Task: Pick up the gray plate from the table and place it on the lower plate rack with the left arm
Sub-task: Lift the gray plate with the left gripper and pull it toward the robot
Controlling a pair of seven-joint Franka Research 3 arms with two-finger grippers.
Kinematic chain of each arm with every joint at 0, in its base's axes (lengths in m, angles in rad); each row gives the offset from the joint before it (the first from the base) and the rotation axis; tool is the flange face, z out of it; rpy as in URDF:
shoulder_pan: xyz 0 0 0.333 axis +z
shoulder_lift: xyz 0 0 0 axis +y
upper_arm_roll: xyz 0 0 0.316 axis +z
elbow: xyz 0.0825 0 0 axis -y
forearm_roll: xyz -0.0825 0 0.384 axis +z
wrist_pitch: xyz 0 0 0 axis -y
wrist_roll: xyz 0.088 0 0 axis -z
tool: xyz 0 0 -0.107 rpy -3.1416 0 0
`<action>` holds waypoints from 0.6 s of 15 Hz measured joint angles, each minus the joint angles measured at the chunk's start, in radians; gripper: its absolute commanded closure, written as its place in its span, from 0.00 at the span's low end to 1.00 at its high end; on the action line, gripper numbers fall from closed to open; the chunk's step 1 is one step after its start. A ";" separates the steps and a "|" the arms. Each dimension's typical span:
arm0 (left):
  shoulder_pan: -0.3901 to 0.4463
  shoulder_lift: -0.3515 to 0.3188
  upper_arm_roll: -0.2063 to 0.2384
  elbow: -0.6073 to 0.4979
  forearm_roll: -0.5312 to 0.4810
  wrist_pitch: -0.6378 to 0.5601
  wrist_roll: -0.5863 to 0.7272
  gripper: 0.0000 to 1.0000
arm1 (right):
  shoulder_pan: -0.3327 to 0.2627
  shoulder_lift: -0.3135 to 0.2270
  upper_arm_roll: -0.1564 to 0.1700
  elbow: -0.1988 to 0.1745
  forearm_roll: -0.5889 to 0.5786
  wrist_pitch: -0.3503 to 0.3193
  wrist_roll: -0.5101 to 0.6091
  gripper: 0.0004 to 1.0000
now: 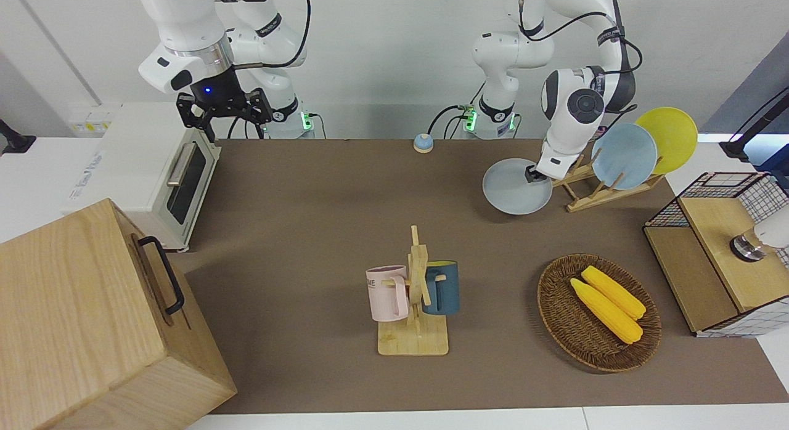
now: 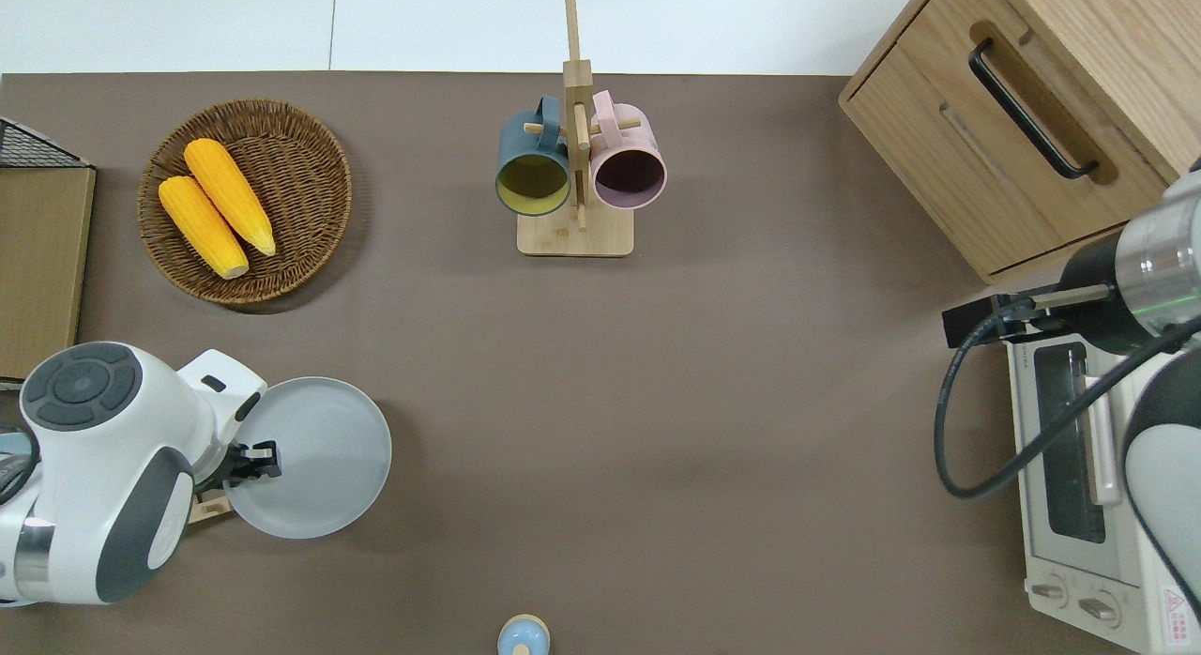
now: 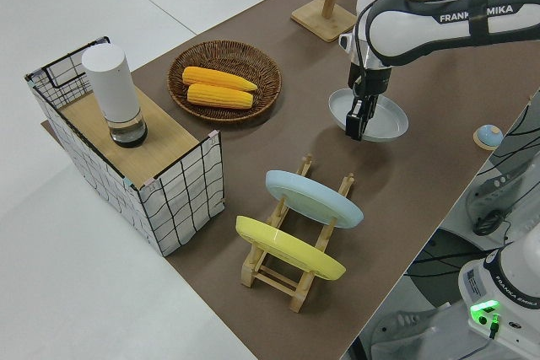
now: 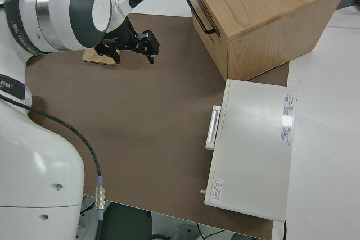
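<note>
Front view: the left gripper (image 1: 539, 173) pinches the gray plate (image 1: 515, 186) at its rim, beside the lower plate rack (image 1: 607, 186). Overhead: the left arm hides most of the rack; wicker basket (image 2: 300, 176) holds two corn cobs (image 2: 216, 207). Right arm parked, its fingers spread.

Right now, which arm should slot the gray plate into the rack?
Left. Its claw is shut on the gray plate's rim, right beside the lower plate rack, which has an open slot next to the light blue plate. The right arm is parked.
</note>
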 measured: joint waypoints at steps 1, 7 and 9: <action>0.000 -0.003 0.000 0.023 0.027 -0.037 -0.002 1.00 | 0.000 0.000 0.000 0.000 0.000 0.000 0.000 0.02; -0.001 -0.016 -0.008 0.137 0.220 -0.279 -0.024 1.00 | 0.000 0.000 0.000 0.000 0.000 0.000 0.000 0.02; -0.002 -0.016 -0.019 0.141 0.308 -0.326 -0.060 1.00 | 0.000 0.000 0.000 0.000 0.000 0.000 0.000 0.02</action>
